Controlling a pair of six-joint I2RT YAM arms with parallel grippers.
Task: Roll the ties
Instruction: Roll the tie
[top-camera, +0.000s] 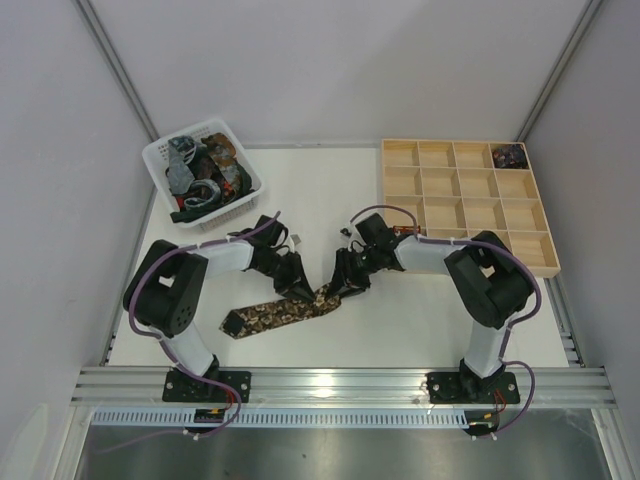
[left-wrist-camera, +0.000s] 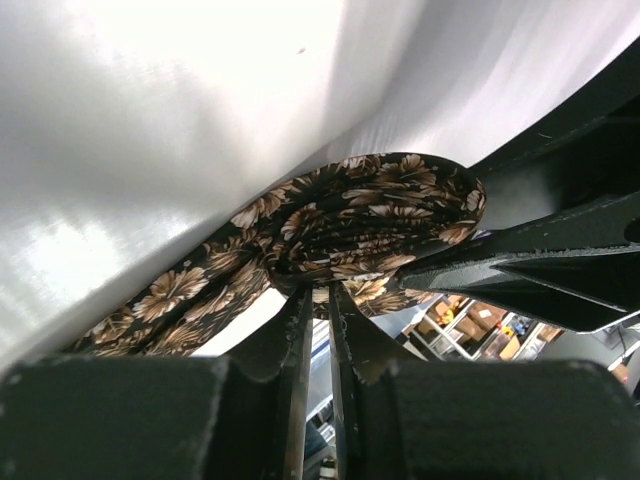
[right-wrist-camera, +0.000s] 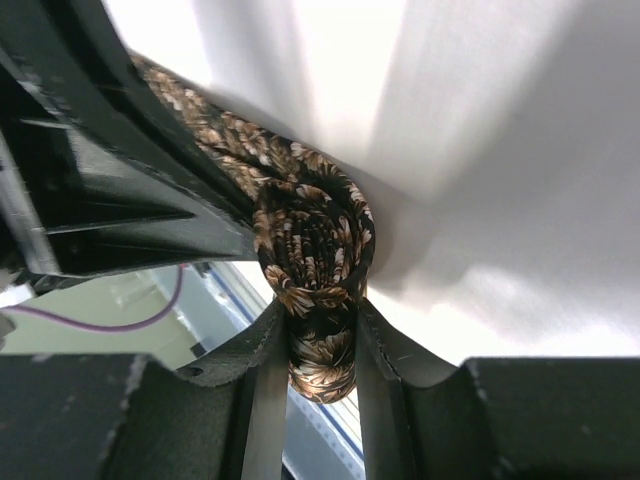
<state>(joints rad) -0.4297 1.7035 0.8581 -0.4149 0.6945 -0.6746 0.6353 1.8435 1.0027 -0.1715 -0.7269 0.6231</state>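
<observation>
A dark brown tie with tan floral print (top-camera: 270, 315) lies on the white table, its pointed end to the near left and its other end rolled up between my grippers. My left gripper (top-camera: 300, 290) is shut on a thin fold at the edge of the roll (left-wrist-camera: 360, 215), with its tips (left-wrist-camera: 318, 292) against the fabric. My right gripper (top-camera: 345, 285) is shut on the roll (right-wrist-camera: 310, 230), which sticks out between its tips (right-wrist-camera: 318, 310). The two grippers face each other closely.
A white basket (top-camera: 160, 155) at the back left holds several more ties (top-camera: 205, 175). A wooden tray with compartments (top-camera: 435, 183) stands at the back right, with one dark rolled tie (top-camera: 510, 155) in its far right corner compartment.
</observation>
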